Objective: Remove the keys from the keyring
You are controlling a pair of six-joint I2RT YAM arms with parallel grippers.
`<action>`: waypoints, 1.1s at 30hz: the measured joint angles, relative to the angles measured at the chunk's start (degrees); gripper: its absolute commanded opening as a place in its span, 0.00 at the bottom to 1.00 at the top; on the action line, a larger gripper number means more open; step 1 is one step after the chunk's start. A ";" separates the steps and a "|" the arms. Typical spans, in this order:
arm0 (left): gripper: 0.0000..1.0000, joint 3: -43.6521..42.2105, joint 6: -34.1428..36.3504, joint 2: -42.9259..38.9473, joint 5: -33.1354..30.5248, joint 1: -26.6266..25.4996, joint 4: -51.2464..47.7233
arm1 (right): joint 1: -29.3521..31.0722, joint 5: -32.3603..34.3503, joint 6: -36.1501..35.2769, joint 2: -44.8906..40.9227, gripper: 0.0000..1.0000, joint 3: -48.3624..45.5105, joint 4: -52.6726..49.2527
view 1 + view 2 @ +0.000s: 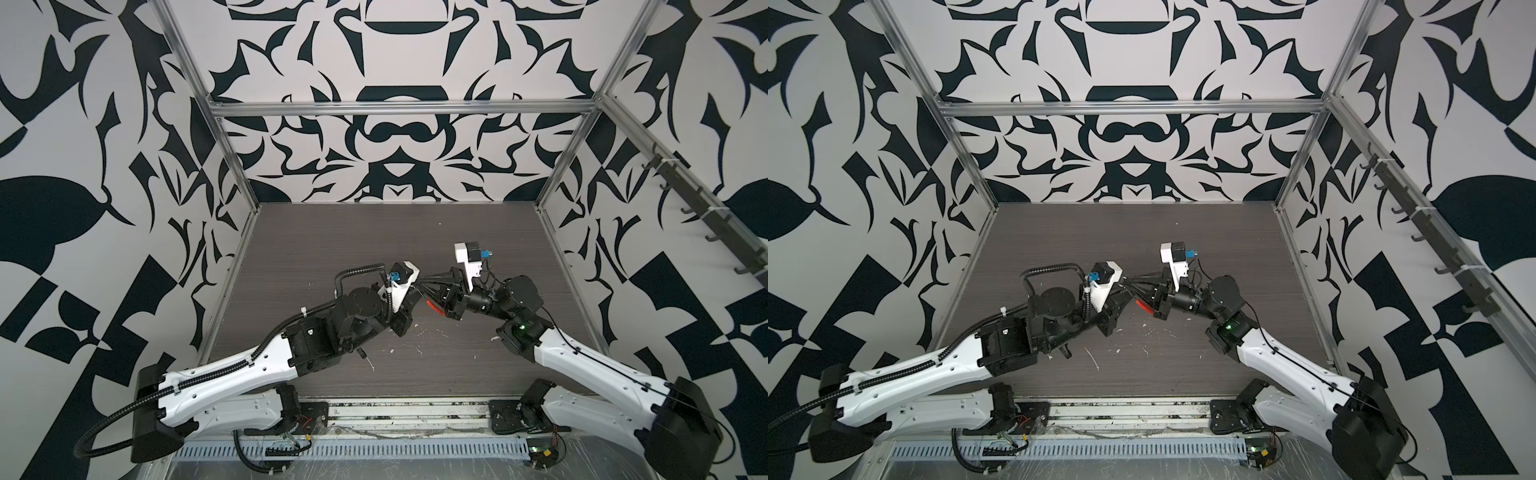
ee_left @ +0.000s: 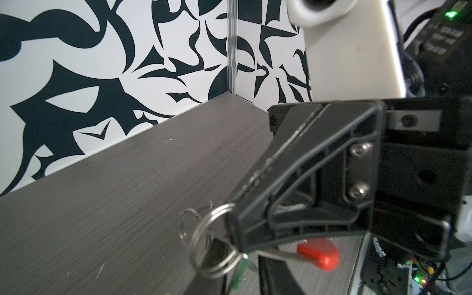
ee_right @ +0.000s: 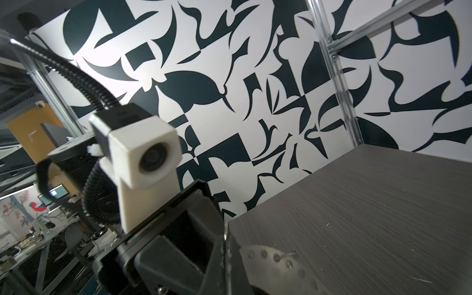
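In the left wrist view my right gripper (image 2: 233, 229) is shut, its black fingertips pinching the keyring. A double-wire silver ring (image 2: 204, 245) sticks out from those tips, with a thinner wire loop (image 2: 186, 224) behind it. A wire runs from the tips to the red sleeve (image 2: 319, 255), which shows in both top views (image 1: 434, 308) (image 1: 1144, 306). A green key tag (image 2: 238, 274) hangs below the ring, inside the gap of my left gripper (image 2: 242, 275), whose dark fingers stand apart. A silvery dimpled metal blade (image 3: 275, 260) lies beside the shut right jaws. The yellow tag is hidden.
Both grippers (image 1: 415, 291) (image 1: 422, 283) meet above the middle of the dark wood-grain table (image 1: 332, 241). White scuff marks (image 1: 370, 363) dot its near half. Patterned walls on an aluminium frame (image 1: 232, 166) close in three sides. A rail of hooks (image 1: 706, 216) runs along the right wall.
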 measured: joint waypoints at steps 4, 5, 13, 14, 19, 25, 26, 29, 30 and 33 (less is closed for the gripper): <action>0.39 -0.26 -0.55 -1.66 0.61 -0.07 -1.01 | 0.11 -1.25 -1.51 -1.49 0.00 0.02 -1.62; 0.40 -0.28 -0.74 -1.97 0.79 -0.09 -1.29 | 0.11 -1.38 -2.10 -1.86 0.00 0.02 -2.36; 0.49 -0.94 -2.23 -4.81 1.95 -1.92 -3.63 | 0.11 -1.49 -5.31 -4.55 0.00 0.07 -7.23; 0.50 -0.94 -2.51 -5.11 1.95 -2.51 -4.04 | 0.09 -1.49 -5.57 -4.85 0.00 0.07 -7.63; 0.49 -0.94 -3.17 -7.02 2.14 -4.66 -6.56 | -0.02 -1.60 -6.71 -5.86 0.00 0.07 -9.46; 0.40 -1.18 -2.56 -11.80 2.69 -4.85 -8.87 | -0.61 -3.10 -7.17 -6.58 0.00 0.07 -10.91; 0.41 -1.16 -2.34 -12.46 2.89 -4.85 -8.92 | -0.76 -3.48 -7.17 -6.64 0.00 0.07 -11.04; 0.41 -1.16 -0.90 -13.66 3.93 -4.52 -8.87 | -0.92 -4.17 -7.17 -6.73 0.00 0.07 -11.39; 0.40 -1.16 -0.59 -13.77 5.01 -4.02 -8.83 | -0.98 -4.46 -7.17 -6.73 0.00 0.07 -11.43; 0.37 -1.09 -0.63 -13.35 9.75 -0.28 -8.44 | -1.14 -5.03 -7.13 -6.73 0.00 0.07 -11.41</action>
